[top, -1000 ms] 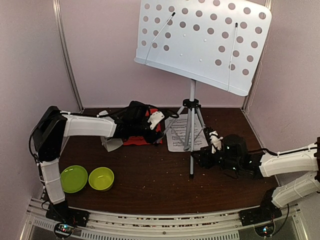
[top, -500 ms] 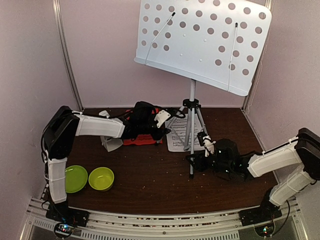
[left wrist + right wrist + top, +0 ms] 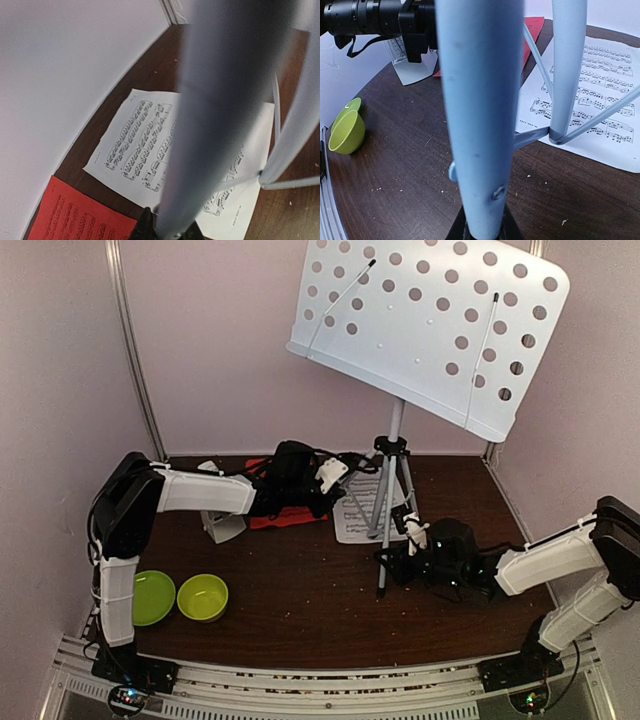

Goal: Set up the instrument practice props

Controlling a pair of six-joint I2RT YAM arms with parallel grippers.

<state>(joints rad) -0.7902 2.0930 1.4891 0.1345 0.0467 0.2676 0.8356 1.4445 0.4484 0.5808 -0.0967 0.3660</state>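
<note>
The music stand (image 3: 396,420) is toward the far middle of the counter (image 3: 300,625), its perforated desk (image 3: 430,330) tilted high overhead. The left fingers (image 3: 338,483) are clamped on the stand's left leg, and the right fingers (image 3: 388,562) are clamped on its near leg. A white sheet (image 3: 352,524) lies flat beneath the tripod. A red sheet (image 3: 285,518) lies just to its left, partly hidden under the left arm. The small whitish metronome (image 3: 222,526) sits further left. Two green bowls (image 3: 203,597) rest side by side at the near left.
</note>
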